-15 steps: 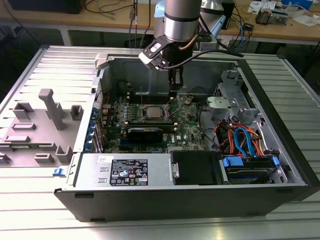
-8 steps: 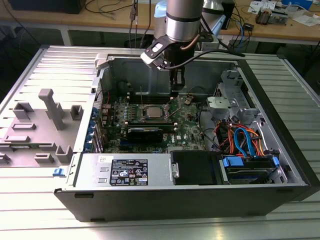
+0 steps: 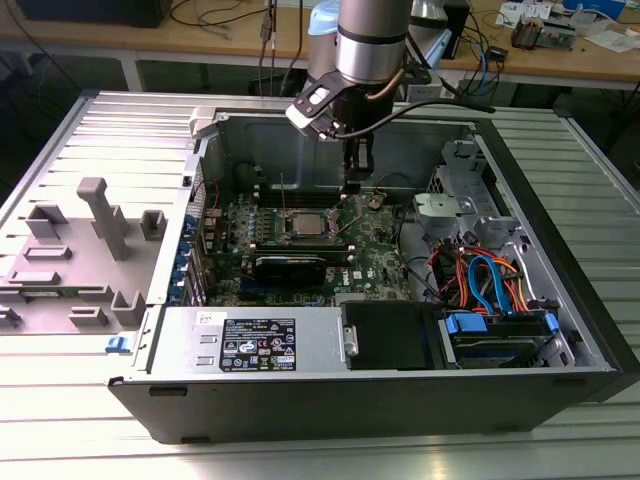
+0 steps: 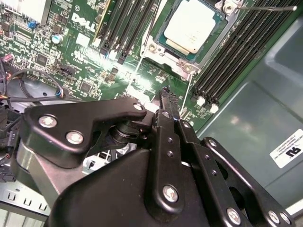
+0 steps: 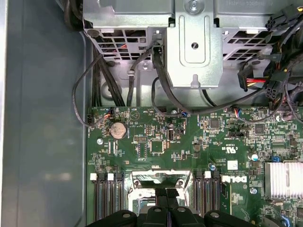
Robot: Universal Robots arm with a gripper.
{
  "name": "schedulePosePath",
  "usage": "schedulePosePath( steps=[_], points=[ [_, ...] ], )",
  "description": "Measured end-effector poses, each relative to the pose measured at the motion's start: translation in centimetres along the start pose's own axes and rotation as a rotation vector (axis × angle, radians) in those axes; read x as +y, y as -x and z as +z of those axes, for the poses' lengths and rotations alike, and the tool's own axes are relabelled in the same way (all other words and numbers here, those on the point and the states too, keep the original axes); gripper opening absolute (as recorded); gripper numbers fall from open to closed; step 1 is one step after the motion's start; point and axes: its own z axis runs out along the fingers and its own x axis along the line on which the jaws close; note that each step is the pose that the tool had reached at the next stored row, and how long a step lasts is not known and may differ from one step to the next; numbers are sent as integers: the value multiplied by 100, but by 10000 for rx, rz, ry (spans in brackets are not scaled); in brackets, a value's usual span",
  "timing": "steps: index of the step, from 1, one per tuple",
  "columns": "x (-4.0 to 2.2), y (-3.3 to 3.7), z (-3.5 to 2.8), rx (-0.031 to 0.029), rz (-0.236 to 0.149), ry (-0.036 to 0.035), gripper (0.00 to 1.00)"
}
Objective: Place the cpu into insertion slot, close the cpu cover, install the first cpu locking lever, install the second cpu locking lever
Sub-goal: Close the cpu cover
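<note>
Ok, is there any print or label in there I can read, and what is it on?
White sticker on the power supply: print too small to read.
White label on the case panel: blurred, unreadable.
Motherboard: a white maker's logo; fine silkscreen too small to read.

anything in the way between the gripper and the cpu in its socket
Nothing visible does. In the second wrist view the shut gripper hangs over the motherboard just short of the socket's corner. The cpu lies seated with the cpu cover framing it. Only low board parts lie between.
</note>
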Motion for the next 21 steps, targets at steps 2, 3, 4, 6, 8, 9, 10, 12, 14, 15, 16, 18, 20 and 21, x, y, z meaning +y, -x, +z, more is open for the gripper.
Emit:
schedulePosePath(
  steps=[2, 3, 4, 6, 8, 9, 10, 12, 14, 15, 16, 18, 20, 21],
  points=[
    [9, 0, 0, -1, 0, 0, 11],
    [14, 0, 0, -1, 0, 0, 11],
    [20, 0, 0, 0, 0, 0, 11],
    [32, 0, 0, -1, 1, 0, 11],
    [49, 0, 1, 0, 1, 0, 11],
    [57, 0, 1, 0, 1, 0, 11],
    [61, 0, 1, -1, 1, 0, 11],
    [73, 0, 2, 0, 1, 0, 11],
    [82, 0, 2, -1, 0, 0, 11],
    [88, 0, 2, -1, 1, 0, 11],
    [94, 0, 2, -1, 0, 0, 11],
    [111, -1, 2, -1, 1, 0, 11],
    [121, 0, 3, 0, 0, 0, 11],
    [125, 0, 3, -1, 0, 0, 11]
  ],
)
